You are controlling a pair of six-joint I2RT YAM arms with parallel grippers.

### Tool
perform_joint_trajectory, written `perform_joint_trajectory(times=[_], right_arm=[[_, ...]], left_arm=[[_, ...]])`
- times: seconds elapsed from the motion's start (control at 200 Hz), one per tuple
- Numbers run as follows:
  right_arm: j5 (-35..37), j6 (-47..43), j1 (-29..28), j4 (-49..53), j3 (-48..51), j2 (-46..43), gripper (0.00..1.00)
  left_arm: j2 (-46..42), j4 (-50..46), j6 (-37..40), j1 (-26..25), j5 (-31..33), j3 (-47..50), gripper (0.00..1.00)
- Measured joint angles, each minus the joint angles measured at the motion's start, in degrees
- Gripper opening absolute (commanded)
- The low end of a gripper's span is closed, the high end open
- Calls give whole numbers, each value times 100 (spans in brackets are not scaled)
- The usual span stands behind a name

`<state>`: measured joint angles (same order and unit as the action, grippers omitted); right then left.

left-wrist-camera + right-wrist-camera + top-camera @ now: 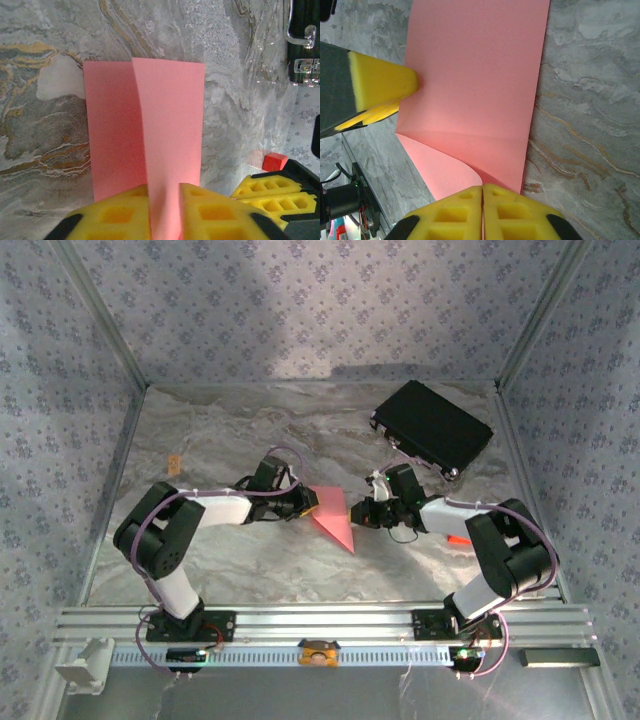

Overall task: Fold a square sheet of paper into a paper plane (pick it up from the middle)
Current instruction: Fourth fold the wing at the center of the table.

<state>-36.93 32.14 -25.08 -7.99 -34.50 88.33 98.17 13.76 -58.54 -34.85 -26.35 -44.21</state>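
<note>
Pinching the square sheet of paper (335,516) at the middle of the table (230,560), right gripper (357,512) is nearly shut on an edge while left gripper is still closing around the paper; first fold looks underway, and next the halves need pressing flush.

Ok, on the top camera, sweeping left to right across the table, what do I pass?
Small orange tag → left gripper → pink paper, pinched from the right side only → right gripper → black case at the far right.

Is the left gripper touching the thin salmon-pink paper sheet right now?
Touching. In the left wrist view, the left gripper is closing on the thin salmon-pink paper sheet between its yellow pads.
</note>
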Motion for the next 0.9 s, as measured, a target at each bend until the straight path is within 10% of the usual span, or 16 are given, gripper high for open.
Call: perform_joint_trajectory(times=[0.195,0.435,0.899], right_arm=[[195,-55,-2,136,22,-356,39],[1056,-258,-144,247,219,-1309,41],[3550,-2848,-2177,-734,1397,-2221,45]], left_arm=[[-2,125,-92,-2,48,2,9],[-214,284,-372,-175,597,227,8],[-487,297,-708,-581,1360,391,19]])
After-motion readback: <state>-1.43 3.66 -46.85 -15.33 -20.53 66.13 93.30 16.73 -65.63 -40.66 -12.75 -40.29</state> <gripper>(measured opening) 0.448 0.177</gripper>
